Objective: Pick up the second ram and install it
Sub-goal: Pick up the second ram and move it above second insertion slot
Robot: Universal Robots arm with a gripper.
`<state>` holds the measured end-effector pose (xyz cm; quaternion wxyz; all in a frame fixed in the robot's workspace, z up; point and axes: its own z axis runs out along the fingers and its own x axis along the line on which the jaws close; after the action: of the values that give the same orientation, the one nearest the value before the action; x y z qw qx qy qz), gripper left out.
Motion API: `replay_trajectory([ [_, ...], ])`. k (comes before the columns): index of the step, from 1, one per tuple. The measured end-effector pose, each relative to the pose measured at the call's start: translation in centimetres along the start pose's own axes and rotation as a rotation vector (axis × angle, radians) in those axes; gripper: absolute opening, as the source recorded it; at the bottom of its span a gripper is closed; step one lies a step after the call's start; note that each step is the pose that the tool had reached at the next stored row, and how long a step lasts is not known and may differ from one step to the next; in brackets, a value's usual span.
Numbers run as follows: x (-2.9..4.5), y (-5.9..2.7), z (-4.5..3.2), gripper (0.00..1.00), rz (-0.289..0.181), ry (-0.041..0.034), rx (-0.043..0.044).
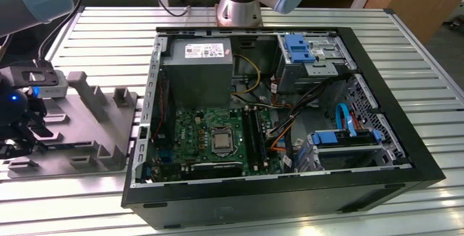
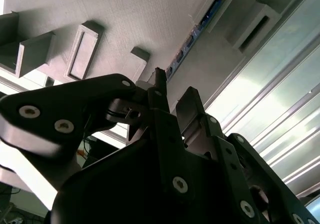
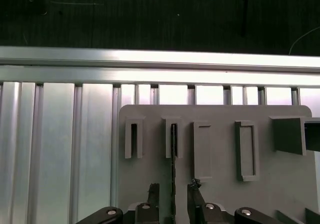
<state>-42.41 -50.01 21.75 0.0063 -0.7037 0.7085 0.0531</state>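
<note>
The second ram [image 3: 173,154] is a thin dark stick standing on edge in a slot of the grey moulded tray [image 3: 220,154]. My gripper [image 3: 173,194] is open and straddles the stick's near end, one finger on each side with a small gap to each. In the second wrist view the ram [image 2: 197,31] runs along its slot just beyond the fingertips [image 2: 160,86], with the gripper [image 2: 174,91] close over the tray [image 2: 125,14]. In the exterior view the gripper [image 1: 16,143] hangs over the tray [image 1: 94,138] at the far left.
An open computer case [image 1: 275,192] lies to the exterior view's right of the tray, showing the green motherboard [image 1: 195,132], its dark memory slots [image 1: 254,132], the grey power supply [image 1: 195,78] and loose cables. Upright posts [image 1: 98,97] rise from the tray. The slatted metal table [image 1: 108,29] surrounds everything.
</note>
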Motion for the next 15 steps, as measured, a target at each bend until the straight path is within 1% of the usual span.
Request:
replay_trajectory([
  [10, 0.00, 0.00, 0.04, 0.36, 0.000, -0.0001, 0.0001],
  [13, 0.03, 0.01, 0.30, 0.36, -0.005, 0.0003, 0.0024],
  [15, 0.04, 0.12, 0.53, 0.36, -0.009, 0.0005, 0.0068],
])
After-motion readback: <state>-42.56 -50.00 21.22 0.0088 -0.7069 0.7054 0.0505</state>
